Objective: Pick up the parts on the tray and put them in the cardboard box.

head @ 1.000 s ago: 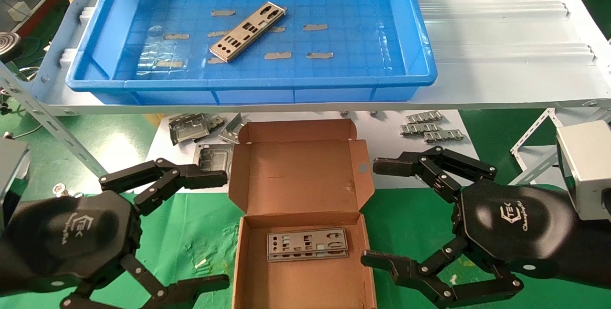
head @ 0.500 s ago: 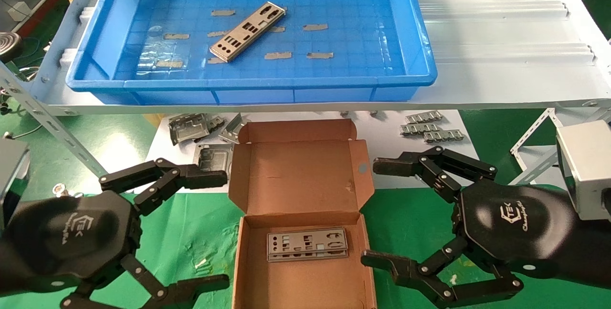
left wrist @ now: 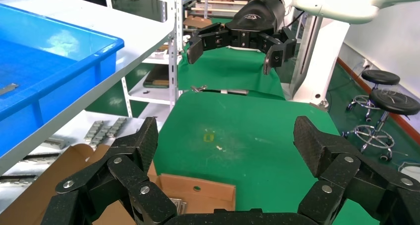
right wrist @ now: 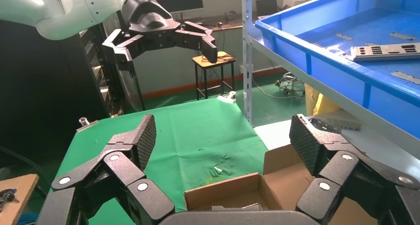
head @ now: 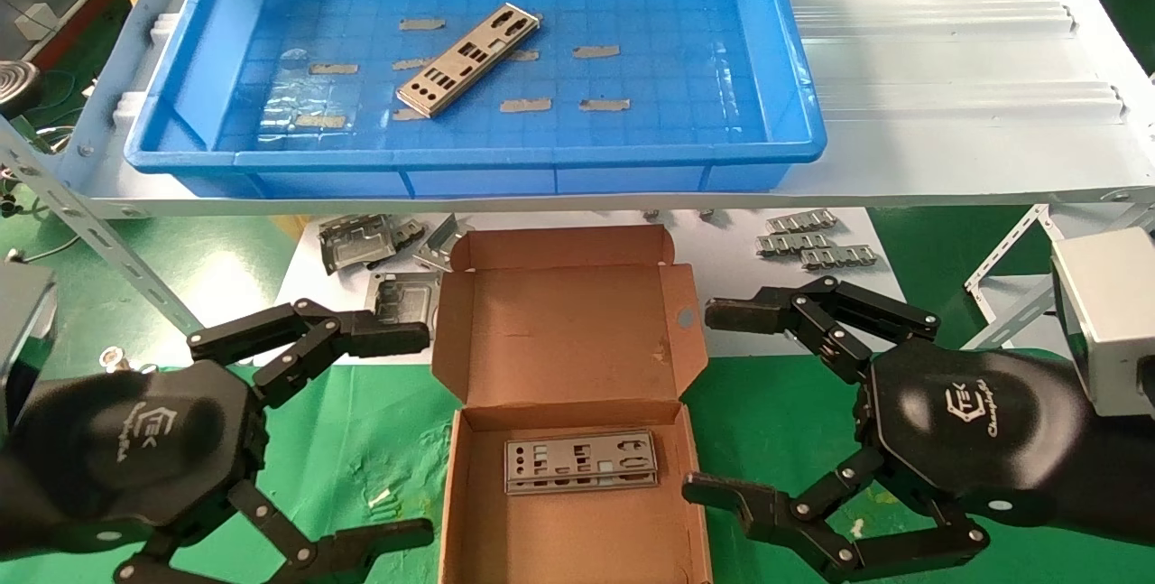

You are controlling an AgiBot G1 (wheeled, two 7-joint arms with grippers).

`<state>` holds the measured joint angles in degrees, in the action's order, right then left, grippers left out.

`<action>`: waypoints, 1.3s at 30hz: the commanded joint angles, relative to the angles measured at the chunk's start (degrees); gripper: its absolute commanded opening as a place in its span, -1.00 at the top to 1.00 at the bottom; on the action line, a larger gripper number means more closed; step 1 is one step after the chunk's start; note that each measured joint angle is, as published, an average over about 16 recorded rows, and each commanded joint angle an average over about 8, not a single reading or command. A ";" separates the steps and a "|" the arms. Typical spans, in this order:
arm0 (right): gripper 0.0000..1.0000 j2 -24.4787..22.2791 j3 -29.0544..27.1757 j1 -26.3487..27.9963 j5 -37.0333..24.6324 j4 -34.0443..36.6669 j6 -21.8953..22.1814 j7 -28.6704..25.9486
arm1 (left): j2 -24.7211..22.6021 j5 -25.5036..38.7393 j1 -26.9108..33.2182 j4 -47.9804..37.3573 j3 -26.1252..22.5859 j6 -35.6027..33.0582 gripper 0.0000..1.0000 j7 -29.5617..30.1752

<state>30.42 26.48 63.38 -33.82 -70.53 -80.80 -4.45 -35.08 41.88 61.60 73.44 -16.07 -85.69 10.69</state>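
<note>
1. Left gripper point(head: 424, 431) hangs on the left of the box point(head: 568, 367), over the green mat point(head: 361, 440), jaws spread wide with nothing between them.
2. Right gripper point(head: 699, 403) mirrors it on the box's right side, fingers wide apart too, holding nothing.
3. The box lies open, lid folded back toward the shelf, side flaps standing out.
4. Two parts lie flat, overlapping, inside the box, close to the hinge end, long sides running across.
5. Up on the white shelf point(head: 947, 115), the tray point(head: 478, 155) holds one more part point(head: 469, 59), lying at a slant on the grid floor among the tape scraps point(head: 526, 105).
6. From the right wrist, that part point(right wrist: 384, 51) shows resting on the tray floor, with the box point(right wrist: 277, 185) just below the fingers point(right wrist: 304, 140).
7. From the left wrist, the box point(left wrist: 198, 197) sits below the fingers point(left wrist: 146, 140), and the right gripper point(left wrist: 230, 49) shows across the mat, open.
8. Between shelf and box, grey frames point(head: 379, 245) lie left and clip strips point(head: 812, 243) right on a white sheet.
</note>
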 commanded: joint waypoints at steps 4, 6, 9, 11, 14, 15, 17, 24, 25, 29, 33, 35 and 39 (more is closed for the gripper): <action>-1.00 0.00 0.00 0.00 0.00 0.00 0.00 0.00 | 0.00 0.00 0.00 0.00 0.00 0.00 -1.00 0.00; -1.00 0.00 0.00 0.00 0.00 0.00 0.00 0.00 | 0.00 0.00 0.00 0.00 0.00 0.00 -1.00 0.00; -1.00 0.00 0.00 0.00 0.00 0.00 0.00 0.00 | 0.00 0.00 0.00 0.00 0.00 0.00 -1.00 0.00; -1.00 0.00 0.00 0.00 0.00 0.00 0.00 0.00 | 0.00 0.00 0.00 0.00 0.00 0.00 -1.00 0.00; -1.00 0.00 0.00 0.00 0.00 0.00 0.00 0.00 | 0.00 0.00 0.00 0.00 0.00 0.00 -1.00 0.00; -1.00 0.00 0.00 0.00 0.00 0.00 0.00 0.00 | 0.00 0.00 0.00 0.00 0.00 0.00 -1.00 0.00; -1.00 0.00 0.00 0.00 0.00 0.00 0.00 0.00 | 0.00 0.00 0.00 0.00 0.00 0.00 -1.00 0.00; -1.00 0.00 0.00 0.00 0.00 0.00 0.00 0.00 | 0.00 0.00 0.00 0.00 0.00 0.00 -1.00 0.00; -1.00 0.00 0.00 0.00 0.00 0.00 0.00 0.00 | 0.00 0.00 0.00 0.00 0.00 0.00 -1.00 0.00; -1.00 0.00 0.00 0.00 0.00 0.00 0.00 0.00 | 0.00 0.00 0.00 0.00 0.00 0.00 -1.00 0.00; -1.00 0.00 0.00 0.00 0.00 0.00 0.00 0.00 | 0.00 0.00 0.00 0.00 0.00 0.00 -1.00 0.00; -1.00 0.00 0.00 0.00 0.00 0.00 0.00 0.00 | 0.00 0.00 0.00 0.00 0.00 0.00 -1.00 0.00; -1.00 0.00 0.00 0.00 0.00 0.00 0.00 0.00 | 0.00 0.00 0.00 0.00 0.00 0.00 -1.00 0.00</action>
<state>30.42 26.48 63.38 -33.82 -70.53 -80.80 -4.45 -35.08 41.88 61.60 73.44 -16.06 -85.69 10.69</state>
